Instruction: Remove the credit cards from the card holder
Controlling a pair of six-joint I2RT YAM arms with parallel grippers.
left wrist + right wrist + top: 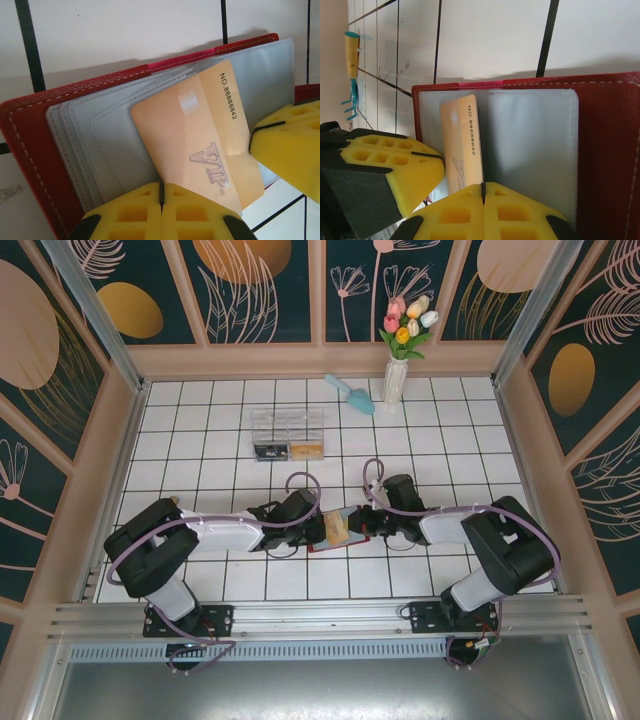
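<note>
Card holder (30, 150) open, middle of tabletop (200, 420) toward near edge | gold card (200, 145) half out, not free yet | left pincer (161, 192) clenched on card holder page | right pincer (483, 195) seems clenched on gold card | other sleeves look empty

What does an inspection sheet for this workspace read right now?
Surface: white tiled table, black grout lines.
Job's things: red card holder open between the grippers; gold card partly out of a clear sleeve.
Clutter: clear plastic box, teal trowel, vase of tulips, all toward the far edge.
Grippers: left gripper and right gripper both shut, tips at the holder; grip unclear.
Cables: lilac cables loop above both arms.
Surroundings: floral wall panels on three sides; metal rail along the near edge.
</note>
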